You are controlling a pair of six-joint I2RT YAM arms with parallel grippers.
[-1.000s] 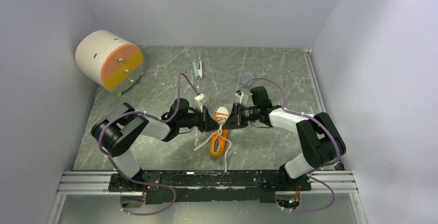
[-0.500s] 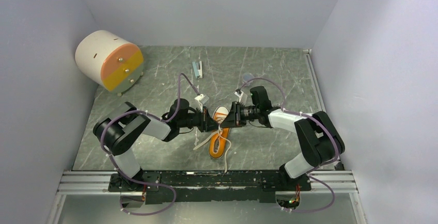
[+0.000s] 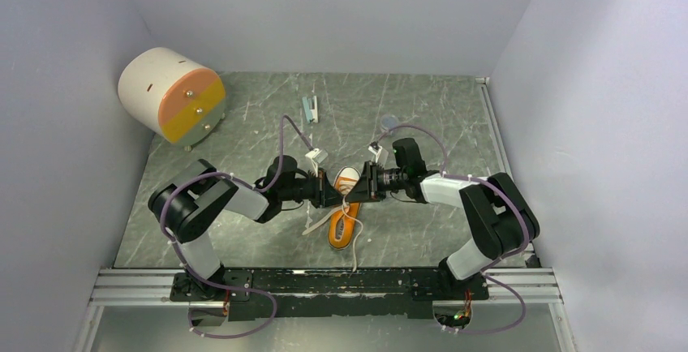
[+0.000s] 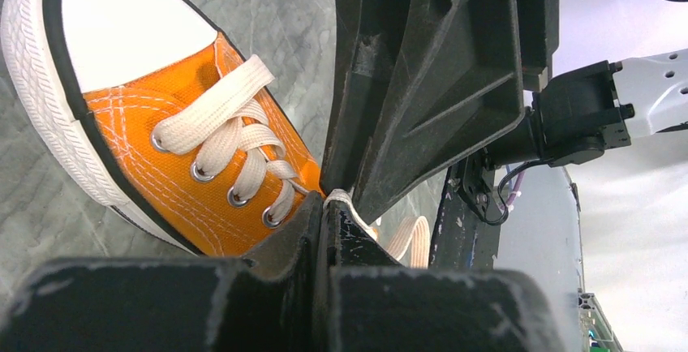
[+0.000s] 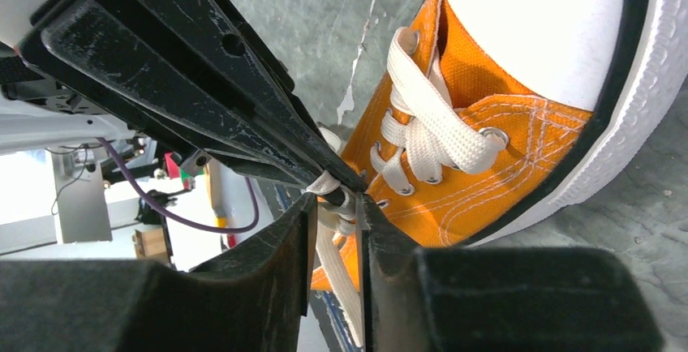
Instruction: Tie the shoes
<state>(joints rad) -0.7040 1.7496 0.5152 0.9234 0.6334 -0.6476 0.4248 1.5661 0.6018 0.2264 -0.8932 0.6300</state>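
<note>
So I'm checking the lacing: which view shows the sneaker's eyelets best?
Left wrist: four metal eyelets in a row, close and sharp. Right wrist shows at least as many, partly under laces. Top external shows the sneaker too small to tell.

The left tool and the right tool have stayed close together over the sneaker, their tips still meeting where both pinch the laces. The right arm has shifted its elbow a little toward the left edge of the worktop, and the left arm has shifted its elbow toward the right edge.
</note>
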